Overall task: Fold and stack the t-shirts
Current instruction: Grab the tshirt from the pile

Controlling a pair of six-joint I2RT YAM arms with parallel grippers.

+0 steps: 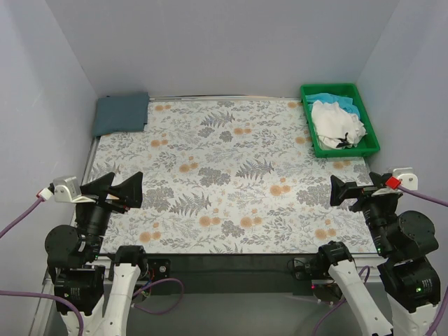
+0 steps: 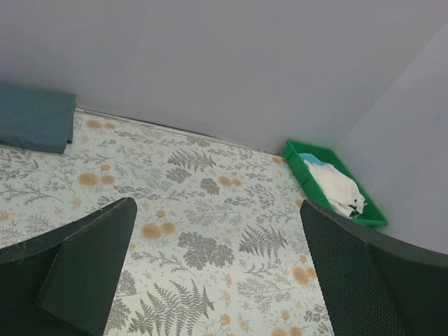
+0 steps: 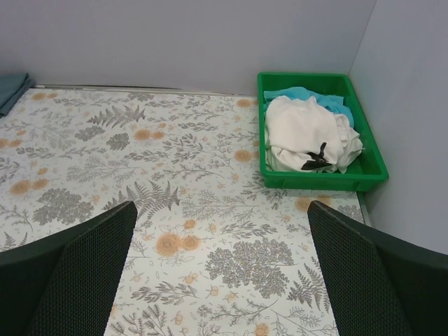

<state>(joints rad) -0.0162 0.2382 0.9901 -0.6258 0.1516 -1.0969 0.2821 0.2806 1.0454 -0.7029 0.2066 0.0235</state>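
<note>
A slate blue-grey t-shirt point(image 1: 121, 113) lies folded at the far left corner of the table; it also shows in the left wrist view point(image 2: 33, 117). A crumpled cream-white t-shirt with a black print point(image 1: 337, 124) lies in the green bin point(image 1: 371, 126) on top of a turquoise t-shirt point(image 1: 326, 99). The right wrist view shows the white shirt point(image 3: 308, 134) and the turquoise one point(image 3: 311, 94). My left gripper point(image 1: 117, 189) is open and empty at the near left. My right gripper point(image 1: 348, 190) is open and empty at the near right.
The floral table cover point(image 1: 231, 175) spans the table. Grey walls close in the back and both sides. The green bin point(image 3: 318, 180) stands at the far right by the wall.
</note>
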